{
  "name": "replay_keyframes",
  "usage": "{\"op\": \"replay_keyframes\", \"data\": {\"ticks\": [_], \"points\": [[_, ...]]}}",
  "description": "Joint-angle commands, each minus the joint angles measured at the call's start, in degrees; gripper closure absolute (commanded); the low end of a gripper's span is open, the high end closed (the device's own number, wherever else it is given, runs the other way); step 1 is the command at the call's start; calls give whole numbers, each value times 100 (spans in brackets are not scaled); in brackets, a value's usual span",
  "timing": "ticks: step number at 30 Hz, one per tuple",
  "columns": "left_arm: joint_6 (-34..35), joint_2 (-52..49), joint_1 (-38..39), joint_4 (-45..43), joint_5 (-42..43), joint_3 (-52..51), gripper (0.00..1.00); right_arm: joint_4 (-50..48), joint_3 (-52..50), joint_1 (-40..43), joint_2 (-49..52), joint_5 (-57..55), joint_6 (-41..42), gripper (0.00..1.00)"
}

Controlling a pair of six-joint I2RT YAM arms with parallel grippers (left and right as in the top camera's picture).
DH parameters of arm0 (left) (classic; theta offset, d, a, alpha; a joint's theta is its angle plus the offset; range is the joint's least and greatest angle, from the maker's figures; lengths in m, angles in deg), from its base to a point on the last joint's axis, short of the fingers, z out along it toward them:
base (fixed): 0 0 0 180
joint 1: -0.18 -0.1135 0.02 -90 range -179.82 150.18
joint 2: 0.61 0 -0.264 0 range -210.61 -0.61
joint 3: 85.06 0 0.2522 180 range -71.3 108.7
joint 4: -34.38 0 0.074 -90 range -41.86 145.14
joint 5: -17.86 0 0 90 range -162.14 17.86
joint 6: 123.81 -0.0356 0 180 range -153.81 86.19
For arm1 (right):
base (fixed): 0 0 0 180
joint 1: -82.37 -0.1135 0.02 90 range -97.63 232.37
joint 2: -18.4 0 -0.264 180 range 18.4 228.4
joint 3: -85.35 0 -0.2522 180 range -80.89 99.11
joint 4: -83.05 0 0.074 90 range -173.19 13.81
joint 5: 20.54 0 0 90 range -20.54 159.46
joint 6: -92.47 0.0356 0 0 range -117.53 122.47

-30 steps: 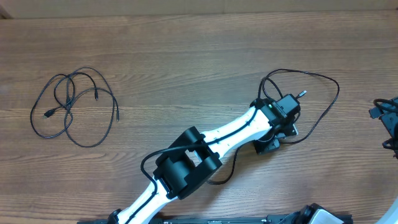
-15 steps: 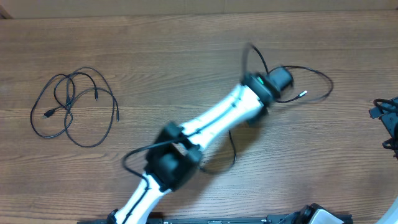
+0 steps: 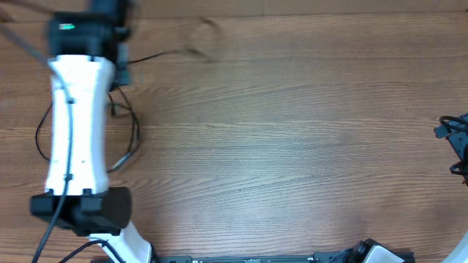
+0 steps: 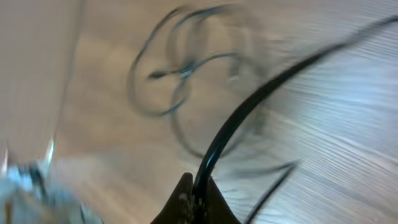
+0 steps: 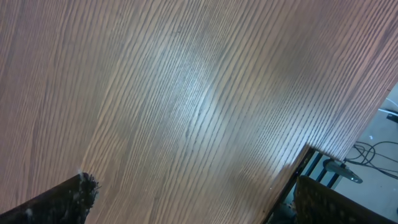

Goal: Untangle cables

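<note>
My left gripper (image 3: 121, 64) is at the far left of the table, shut on a thin black cable (image 3: 157, 54) that trails off to the right, blurred by motion. In the left wrist view that cable (image 4: 249, 106) rises from between the closed jaws of the left gripper (image 4: 198, 200) and arcs up to the right. A loose coil of other black cables (image 3: 130, 124) lies on the wood, partly hidden under my white left arm; in the left wrist view the coil (image 4: 180, 74) is blurred. My right gripper (image 5: 199, 205) stands open over bare wood with nothing in it.
The right arm (image 3: 455, 139) stays at the table's right edge. The table edge (image 5: 298, 168) and the floor with wires beyond it show in the right wrist view. The left arm's base (image 3: 80, 212) stands at the front left.
The left gripper closed on the cable at the centre right and swept it fast across the table to the far left, above the coil. The right arm has not moved.
</note>
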Motion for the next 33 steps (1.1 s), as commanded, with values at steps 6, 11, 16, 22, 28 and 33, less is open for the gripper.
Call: {"op": "replay_keyframes", "data": {"ticks": [6,11,16,22,28,33], "points": [[343,507,-2197,28,439,-2,96,-26,125,17,-22,13,24,0],[367,966,-2990,28,544,-2,96,-55,125,17,-22,13,24,0],[413,1416,-3307,-76,901,-2,96,-59,125,17,-20,13,24,0],[415,1543,-3233,-555,944,-4,96,-74,125,17,-22,13,24,0],[413,1193,-3169,-1401,979,-4,96,-74,125,2,-20,13,24,0],[273,656,-3171,-1899,1368,-4,96,-70,125,2,-20,13,24,0]]}}
